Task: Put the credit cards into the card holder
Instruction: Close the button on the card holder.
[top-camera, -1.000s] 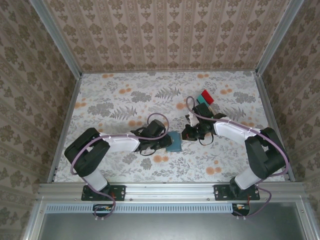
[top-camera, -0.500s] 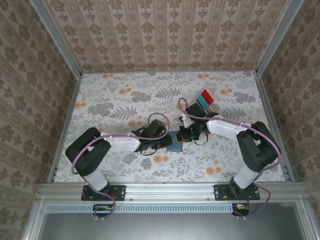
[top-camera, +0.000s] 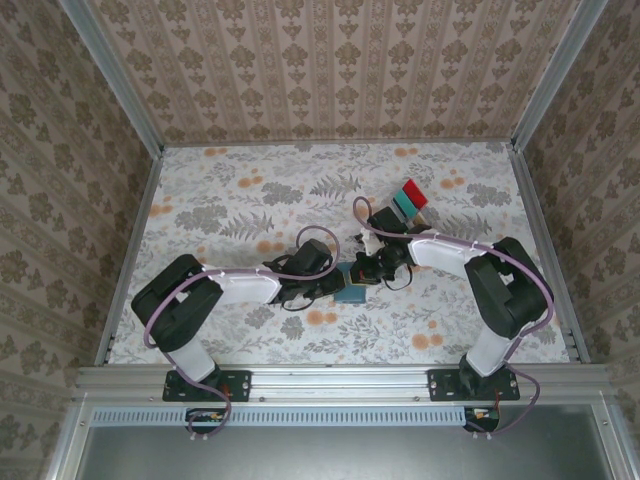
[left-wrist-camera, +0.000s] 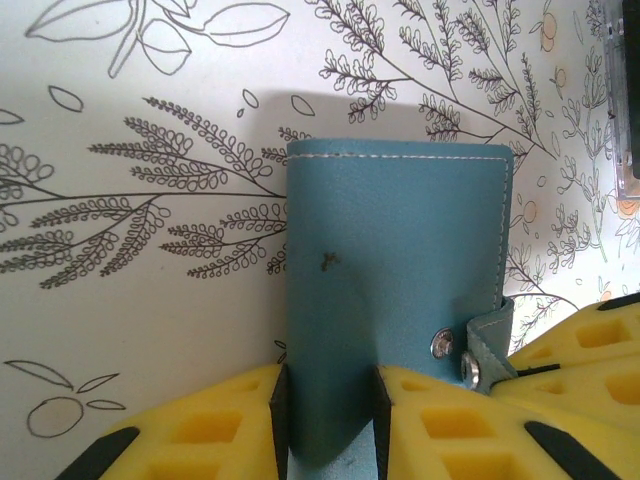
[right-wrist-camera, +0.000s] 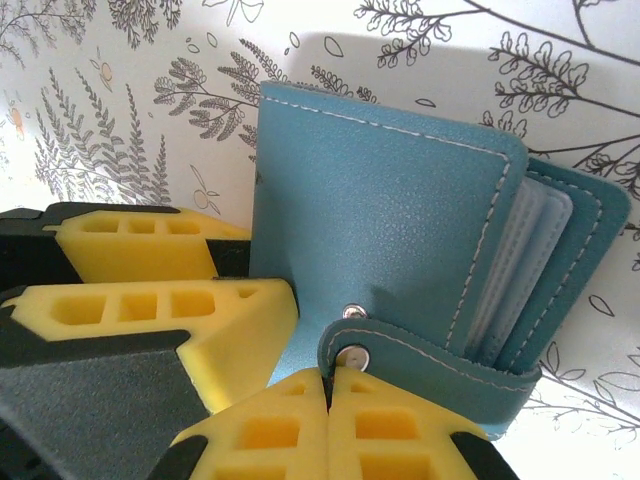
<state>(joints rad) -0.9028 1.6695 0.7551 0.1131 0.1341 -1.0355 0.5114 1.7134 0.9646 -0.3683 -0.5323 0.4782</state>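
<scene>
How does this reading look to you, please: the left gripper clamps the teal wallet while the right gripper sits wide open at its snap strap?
Not quite. The right gripper is not wide open: the right wrist view shows it shut, pinching the end of the snap strap. The rest holds: the left gripper clamps the teal wallet.

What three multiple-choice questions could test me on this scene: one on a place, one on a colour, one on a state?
1. Where is the card holder? A: between the fingers of the left gripper. B: in a drawer. C: on the floor.
2. What colour are those fingers? A: red. B: yellow. C: white.
3. Its strap is: A: snapped shut. B: undone. C: torn off.
Answers: 1 A, a finger flanks it on each side; 2 B, plainly yellow; 3 B, the two snap halves sit apart.
</scene>
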